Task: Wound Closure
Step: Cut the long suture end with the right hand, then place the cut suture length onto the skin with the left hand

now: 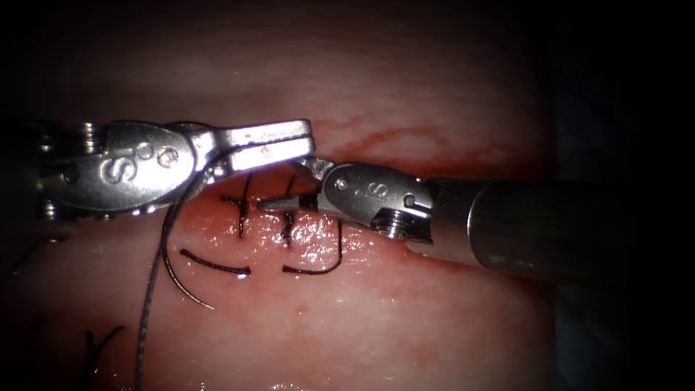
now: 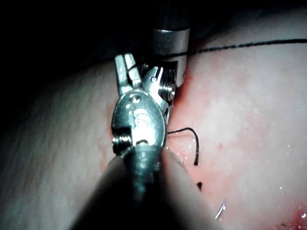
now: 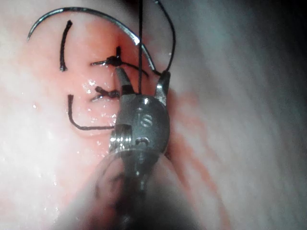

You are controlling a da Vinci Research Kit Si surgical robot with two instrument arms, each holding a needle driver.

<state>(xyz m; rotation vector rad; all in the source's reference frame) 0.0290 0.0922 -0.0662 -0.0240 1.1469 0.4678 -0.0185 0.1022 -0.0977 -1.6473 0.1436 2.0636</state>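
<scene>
Pink tissue (image 1: 405, 318) fills the endoscope view, with wet red fluid (image 1: 318, 239) along the cut (image 1: 264, 217) near the middle. 2 stitches (image 1: 242, 210) are seen tied across the cut, and their cut ends of thread (image 1: 213, 266) are left lying just below them. So part of the closing is judged done. How much of the cut is left cannot be told, because it is hidden under the right tool (image 1: 297, 187).

The right tool's jaws are spread wide and nothing is held; in the right wrist view the thread (image 3: 140, 48) is seen running between them. The left tool (image 1: 268, 145), at the upper left, is seen with its jaws pressed together; what is pinched cannot be told.

The needle (image 1: 181, 286) is left lying on the tissue at the lower left, held by no tool and seemingly not in the tissue. The long thread runs down to the bottom edge, so more work is judged left.
</scene>
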